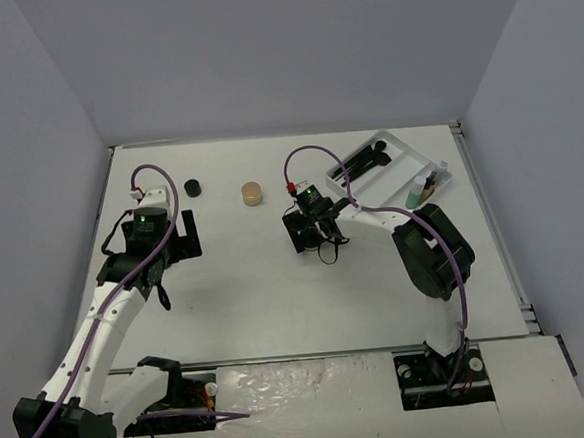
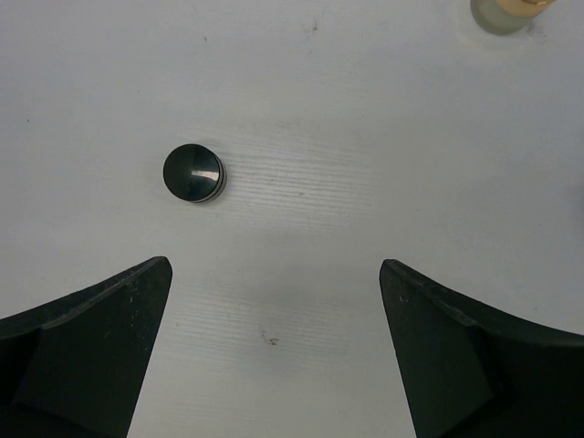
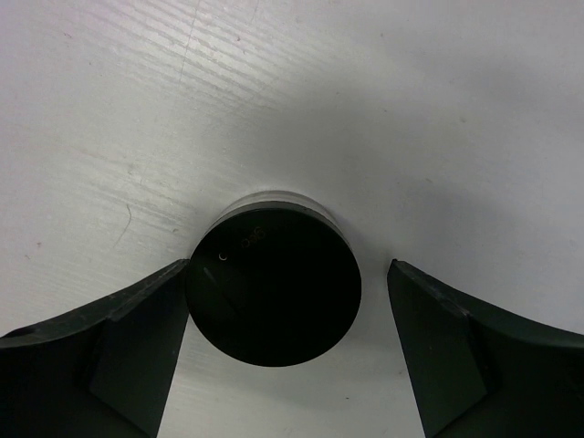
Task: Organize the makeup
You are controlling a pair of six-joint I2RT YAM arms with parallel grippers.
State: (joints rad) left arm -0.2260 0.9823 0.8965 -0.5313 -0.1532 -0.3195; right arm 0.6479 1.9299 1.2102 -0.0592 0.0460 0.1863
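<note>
My right gripper (image 3: 289, 269) is open around a black round pot (image 3: 274, 287) standing on the table. Its left finger touches the pot and its right finger (image 3: 447, 338) stands a little apart from it. In the top view the right gripper (image 1: 311, 234) hides that pot. My left gripper (image 2: 275, 263) is open and empty above bare table. A smaller black pot (image 2: 193, 172) stands ahead of it, also seen in the top view (image 1: 194, 187). A tan round jar (image 1: 252, 193) stands between the arms and shows at the left wrist view's top edge (image 2: 506, 11).
The white divided tray (image 1: 420, 150) lies at the back right. It holds thin black brushes (image 1: 363, 161), a green bottle (image 1: 414, 198) and a tan bottle (image 1: 428, 184). Grey walls close the table on three sides.
</note>
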